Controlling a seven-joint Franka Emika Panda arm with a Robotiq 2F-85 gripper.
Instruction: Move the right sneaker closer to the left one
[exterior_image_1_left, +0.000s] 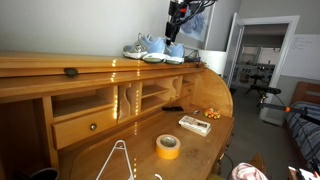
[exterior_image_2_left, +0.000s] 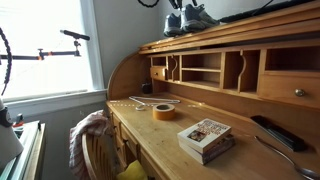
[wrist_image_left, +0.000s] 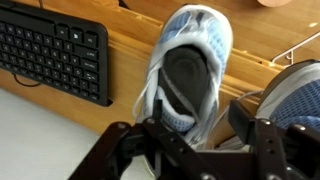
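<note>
On the upper tabletop (exterior_image_1_left: 60, 61): two pale blue-grey sneakers stand side by side on the wooden ledge of a roll-top desk.
Claw (wrist_image_left: 190, 142): spread wide, its dark fingers (wrist_image_left: 262, 140) on either side of the right sneaker's inner side wall, near the laces. It grips nothing; whether a finger touches the shoe cannot be told.
Right sneaker (wrist_image_left: 195, 60) (exterior_image_1_left: 170, 52): directly beneath the claw, upright, its opening facing up and its toe pointing toward the bottom of the wrist view.
Left one (wrist_image_left: 297, 95) (exterior_image_1_left: 138, 47): just beside the right sneaker, clear of the claw; whether the two shoes touch cannot be told.
Lower tabletop (exterior_image_1_left: 200, 150): carries a yellow tape roll (exterior_image_1_left: 168, 146) and a small stack of books, well apart from the shoes.
Keyboard (wrist_image_left: 50, 50): black, beyond the wooden edge in the wrist view.
</note>
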